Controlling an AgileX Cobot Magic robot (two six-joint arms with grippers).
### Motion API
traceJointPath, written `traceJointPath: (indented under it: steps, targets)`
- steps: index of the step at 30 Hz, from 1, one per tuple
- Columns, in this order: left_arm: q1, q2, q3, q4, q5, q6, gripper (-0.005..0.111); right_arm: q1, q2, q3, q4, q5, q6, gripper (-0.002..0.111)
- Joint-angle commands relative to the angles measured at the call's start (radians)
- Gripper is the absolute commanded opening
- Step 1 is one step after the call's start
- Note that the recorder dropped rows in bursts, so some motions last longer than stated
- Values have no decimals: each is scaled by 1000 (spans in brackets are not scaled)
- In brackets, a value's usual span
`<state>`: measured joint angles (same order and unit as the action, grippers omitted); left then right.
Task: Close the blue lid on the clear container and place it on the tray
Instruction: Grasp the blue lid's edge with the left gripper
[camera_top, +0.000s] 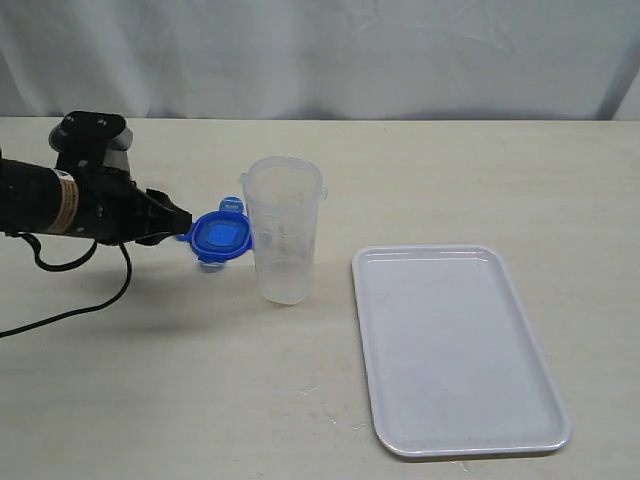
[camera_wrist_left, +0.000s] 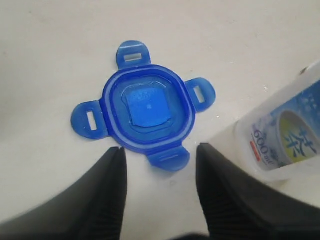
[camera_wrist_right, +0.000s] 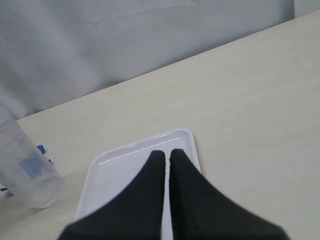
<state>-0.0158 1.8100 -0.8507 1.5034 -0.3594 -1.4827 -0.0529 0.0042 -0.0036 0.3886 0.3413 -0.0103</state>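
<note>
Bench (camera_top: 150, 400): pale cream surface, with white cloth (camera_top: 320, 50) hanging behind it.

Blue lid (camera_wrist_left: 148, 117): lies flat on the bench, with its four snap flaps splayed outward. In the exterior view it sits left of centre, close beside the clear container (camera_top: 283, 230) on that container's left. The left wrist view shows a strip of bare bench between the nearest flap and the container wall, so the two are not touching.

Clear container: stands upright on the bench with its mouth open and no lid on it. Printed label on its side, readable in part from the left wrist view (camera_wrist_left: 285, 135). It is between the lid and the tray (camera_top: 455, 345), apart from both.

Tray: pale, rectangular, low rim, on the right half of the bench. Nothing rests on it.

Left tool (camera_wrist_left: 161, 150): reaches in low from the left of the exterior view (camera_top: 182, 226), with a black cable (camera_top: 80, 305) trailing across the bench in front of the arm. Its two dark fingers (camera_wrist_left: 107, 195) stand apart. The lid's near flap lies between the tips, and neither finger is pressed against it. The lid is not gripped.

Right tool (camera_wrist_right: 166, 152): fingers drawn together, nothing between them. Its wrist camera looks down over one end of the tray (camera_wrist_right: 145, 146), with the container off to one side (camera_wrist_right: 27, 175). This arm does not appear in the exterior view.
</note>
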Motion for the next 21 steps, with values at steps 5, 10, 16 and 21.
traceJointPath:
  steps: [5,10,16,21]
  targets:
    - [-95,-7,-59,29,245,-41,42,-3,-4,4,1,2,1,4]
    - [-101,-7,-71,17,291,-56,42,-3,-4,4,1,2,1,4]
    - [-101,-5,-71,30,297,-81,42,-3,-4,4,1,2,1,4]
    - [-101,-5,-85,100,307,-76,42,-3,-4,4,1,2,1,4]
